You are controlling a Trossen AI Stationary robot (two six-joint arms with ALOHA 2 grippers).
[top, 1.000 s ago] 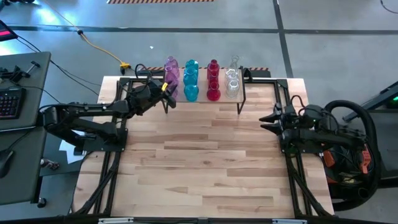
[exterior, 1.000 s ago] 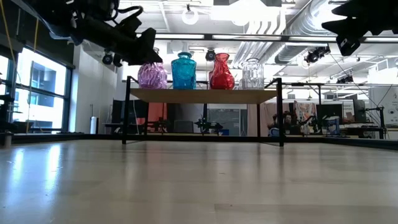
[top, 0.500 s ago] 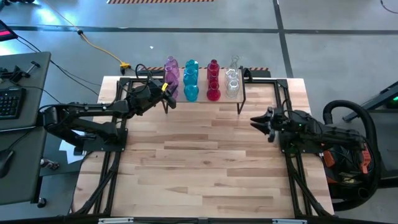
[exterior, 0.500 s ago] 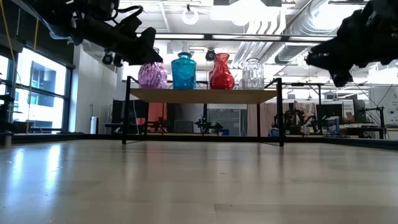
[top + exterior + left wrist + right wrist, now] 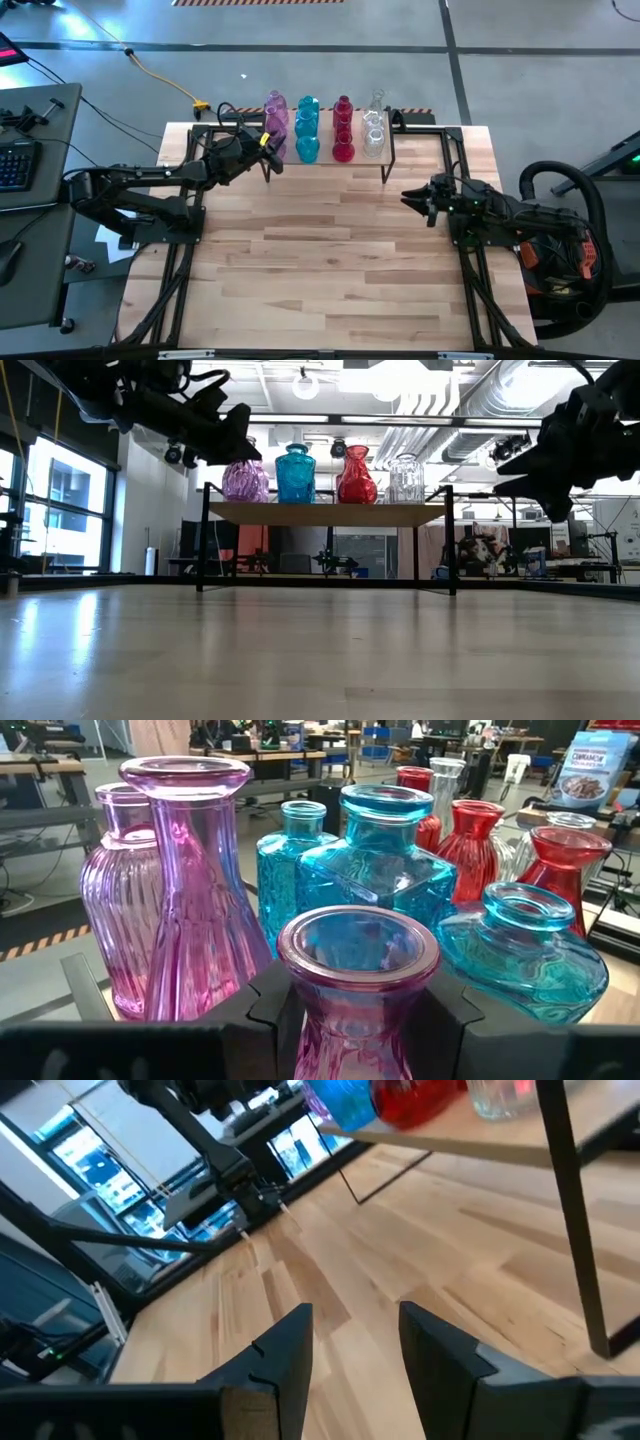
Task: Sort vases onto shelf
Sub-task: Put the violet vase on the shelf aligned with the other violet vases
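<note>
Left gripper [image 5: 358, 1020] clamped on pink vase [image 5: 357, 982] at shelf's [image 5: 380, 158] nine o'clock end. Right gripper [image 5: 355, 1342] at three o'clock, fingers apart, empty. Risk: knocking crowded neighbouring vases [image 5: 385, 860] on release.

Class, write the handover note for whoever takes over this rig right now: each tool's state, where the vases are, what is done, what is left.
Left tool: shut on a pink glass vase at the shelf's left end.
Right tool: open, empty, above the bare table, right of the shelf.
Small wood-topped wire-legged shelf: pink, teal, red and clear glass vases stand in colour rows.
Done: no vases on the table.
Left: release the pink vase, withdraw.
</note>
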